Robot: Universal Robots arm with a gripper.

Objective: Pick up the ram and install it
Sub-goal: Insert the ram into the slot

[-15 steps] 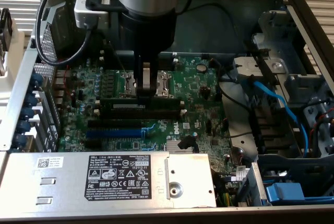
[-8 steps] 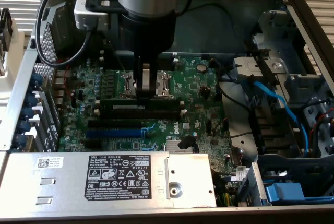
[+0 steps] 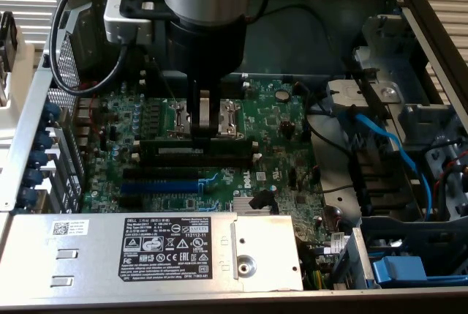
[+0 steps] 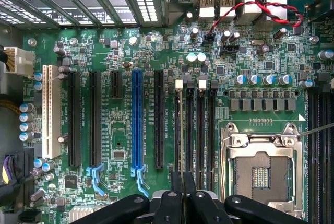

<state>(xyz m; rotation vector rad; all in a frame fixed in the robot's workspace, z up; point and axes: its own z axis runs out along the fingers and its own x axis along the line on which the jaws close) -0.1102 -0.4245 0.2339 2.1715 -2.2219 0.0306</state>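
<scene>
The silver power supply [image 3: 146, 248] lies along the case's near edge. Beyond it on the motherboard [image 3: 274, 127], past the blue slot [image 3: 157, 186], the gripper [image 3: 205, 129] pinches its fingers narrow on the ram [image 3: 230, 146]. The ram stands on edge, mid-board, along the black memory slots [image 4: 201, 130]; whether it is seated cannot be told. The CPU socket [image 3: 230, 115] sits just behind.

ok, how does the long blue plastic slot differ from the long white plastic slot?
The long white plastic slot is broader than the long blue plastic slot. The blue slot ends in a light blue latch; the white slot shows none. The white slot lies near the edge of the green motherboard, the blue slot between black slots. Both lie parallel and stand empty.
</scene>
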